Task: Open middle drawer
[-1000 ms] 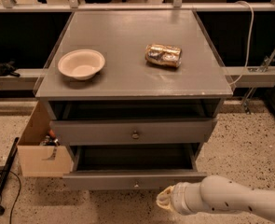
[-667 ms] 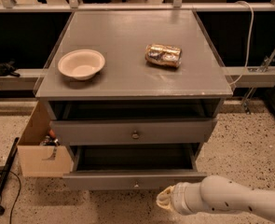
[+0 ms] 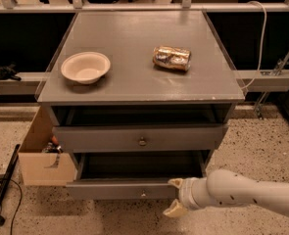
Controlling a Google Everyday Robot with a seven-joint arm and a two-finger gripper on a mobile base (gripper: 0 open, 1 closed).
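The middle drawer (image 3: 119, 190) is the low-fronted grey drawer with a small round knob (image 3: 143, 194). It stands pulled out below the taller-fronted drawer (image 3: 100, 138), and its plain dark inside shows. My gripper (image 3: 175, 196) is at the right end of its front panel, to the right of the knob, on a white arm coming in from the lower right. Its fingers stand apart: the upper fingertip (image 3: 176, 182) is at the panel's top edge and the lower one (image 3: 175, 209) hangs below the panel. It holds nothing that I can see.
On the cabinet top (image 3: 134, 77) sit a white bowl (image 3: 85, 66) and a crumpled snack bag (image 3: 171, 58). A cardboard box (image 3: 38, 155) stands against the cabinet's left side. A black pole (image 3: 2, 190) and a cable lie on the speckled floor at the left.
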